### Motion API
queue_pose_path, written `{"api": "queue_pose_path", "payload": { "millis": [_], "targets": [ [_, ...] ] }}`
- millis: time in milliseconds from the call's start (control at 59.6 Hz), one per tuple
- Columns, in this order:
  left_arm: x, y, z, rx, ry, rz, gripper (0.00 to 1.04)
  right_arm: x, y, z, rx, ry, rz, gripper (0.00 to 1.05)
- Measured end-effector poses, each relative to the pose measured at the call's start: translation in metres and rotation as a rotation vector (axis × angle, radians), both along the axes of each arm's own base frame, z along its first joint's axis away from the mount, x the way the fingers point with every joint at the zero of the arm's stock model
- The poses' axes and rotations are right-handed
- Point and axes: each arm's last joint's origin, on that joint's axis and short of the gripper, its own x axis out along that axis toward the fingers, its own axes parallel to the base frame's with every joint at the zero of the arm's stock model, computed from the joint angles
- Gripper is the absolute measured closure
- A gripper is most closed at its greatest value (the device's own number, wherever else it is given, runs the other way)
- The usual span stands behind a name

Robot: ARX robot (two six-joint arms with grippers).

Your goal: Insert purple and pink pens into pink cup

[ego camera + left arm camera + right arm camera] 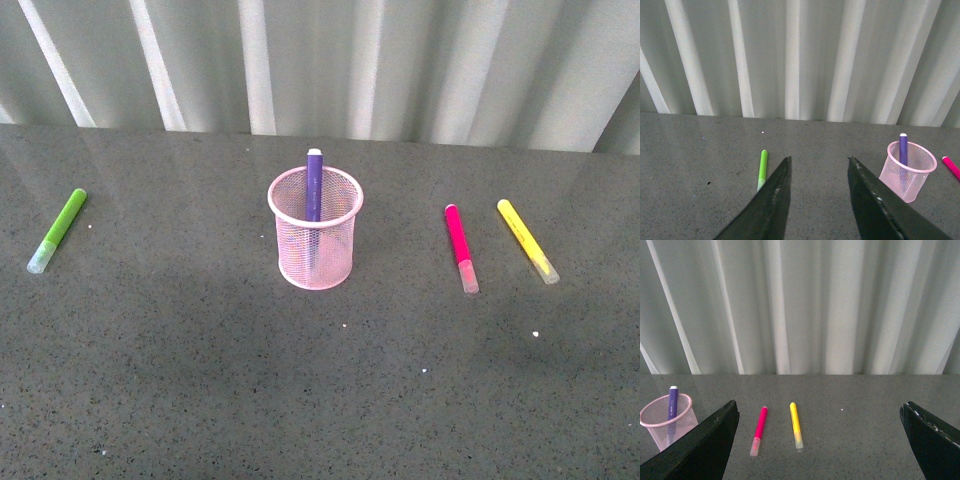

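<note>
The pink cup (pixel 314 229) stands upright in the middle of the grey table. The purple pen (pixel 314 183) stands inside it, leaning on the far rim. The pink pen (pixel 460 246) lies flat on the table to the cup's right, clear cap toward me. Neither gripper shows in the front view. In the left wrist view the left gripper (pixel 819 161) is open and empty, with the cup (pixel 908 172) off to one side. In the right wrist view the right gripper (pixel 820 407) is wide open and empty, with the pink pen (pixel 759 430) lying between its fingers, further off.
A lime green marker (pixel 58 229) lies at the left of the table. A yellow marker (pixel 526 239) lies just right of the pink pen. A pleated pale curtain (pixel 330 60) closes off the back edge of the table.
</note>
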Motion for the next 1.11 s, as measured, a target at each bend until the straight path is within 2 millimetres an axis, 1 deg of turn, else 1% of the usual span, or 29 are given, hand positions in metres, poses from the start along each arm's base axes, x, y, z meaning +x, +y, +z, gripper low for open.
{"api": "queue_pose_path", "payload": {
  "millis": [67, 151, 201, 235, 268, 302, 319, 352, 402, 453, 520, 587, 604, 620, 671, 721, 755, 771, 788, 889, 973, 1107],
  "targets": [
    [0.000, 0.000, 0.000, 0.000, 0.000, 0.000, 0.50, 0.000, 0.000, 0.000, 0.000, 0.000, 0.000, 0.07],
    [0.000, 0.000, 0.000, 0.000, 0.000, 0.000, 0.34, 0.000, 0.000, 0.000, 0.000, 0.000, 0.000, 0.07],
    [0.000, 0.000, 0.000, 0.000, 0.000, 0.000, 0.26, 0.000, 0.000, 0.000, 0.000, 0.000, 0.000, 0.07],
    [0.000, 0.000, 0.000, 0.000, 0.000, 0.000, 0.19, 0.000, 0.000, -0.001, -0.005, 0.018, 0.002, 0.07],
    [0.000, 0.000, 0.000, 0.000, 0.000, 0.001, 0.14, 0.000, -0.001, -0.001, -0.035, 0.103, 0.023, 0.07],
    [0.000, 0.000, 0.000, 0.000, 0.000, 0.000, 0.09, 0.003, -0.003, -0.001, -0.064, 0.263, 0.045, 0.07],
    [0.000, 0.000, 0.000, 0.000, 0.000, 0.000, 0.06, 0.004, -0.004, -0.001, -0.066, 0.300, 0.046, 0.07],
    [0.000, 0.000, 0.000, 0.003, 0.000, -0.001, 0.05, 0.011, -0.010, 0.000, -0.055, 0.408, 0.037, 0.07],
    [0.000, 0.000, 0.000, 0.003, -0.001, -0.001, 0.08, 0.022, -0.019, 0.004, -0.033, 0.483, 0.020, 0.07],
    [0.000, 0.000, 0.000, 0.003, 0.000, 0.000, 0.07, 0.034, -0.025, 0.010, -0.024, 0.512, 0.016, 0.07],
    [0.000, 0.000, 0.000, 0.003, 0.000, 0.002, 0.07, 0.056, -0.032, 0.018, -0.037, 0.528, 0.035, 0.07],
    [0.000, 0.000, 0.000, 0.003, 0.000, 0.000, 0.07, 0.084, -0.037, 0.026, -0.012, 0.591, 0.065, 0.07],
    [0.000, 0.000, 0.000, 0.003, 0.000, 0.000, 0.07, 0.088, -0.038, 0.027, -0.006, 0.602, 0.069, 0.07],
    [0.000, 0.000, 0.000, 0.003, 0.000, 0.000, 0.07, 0.097, -0.039, 0.028, 0.006, 0.625, 0.076, 0.07],
    [0.000, 0.000, 0.000, 0.003, 0.000, 0.000, 0.07, 0.117, -0.041, 0.027, 0.032, 0.670, 0.083, 0.07],
    [0.000, 0.000, 0.000, 0.003, 0.000, 0.000, 0.07, 0.147, -0.043, 0.023, 0.060, 0.734, 0.084, 0.07],
    [0.000, 0.000, 0.000, 0.003, 0.000, 0.000, 0.07, 0.167, -0.042, 0.019, 0.063, 0.763, 0.083, 0.07],
    [0.000, 0.000, 0.000, 0.003, 0.000, 0.000, 0.07, 0.172, -0.041, 0.018, 0.064, 0.770, 0.082, 0.07],
    [0.000, 0.000, 0.000, 0.003, 0.000, 0.000, 0.07, 0.181, -0.040, 0.016, 0.062, 0.781, 0.080, 0.07],
    [0.000, 0.000, 0.000, 0.003, 0.000, 0.000, 0.07, 0.215, -0.030, 0.004, 0.067, 0.822, 0.086, 0.07],
    [0.000, 0.000, 0.000, 0.003, 0.000, 0.000, 0.07, 0.237, -0.018, -0.006, 0.067, 0.845, 0.107, 0.07],
    [0.000, 0.000, 0.000, 0.003, 0.000, 0.000, 0.07, 0.261, 0.000, -0.018, 0.049, 0.869, 0.113, 0.07]
  ]
}}
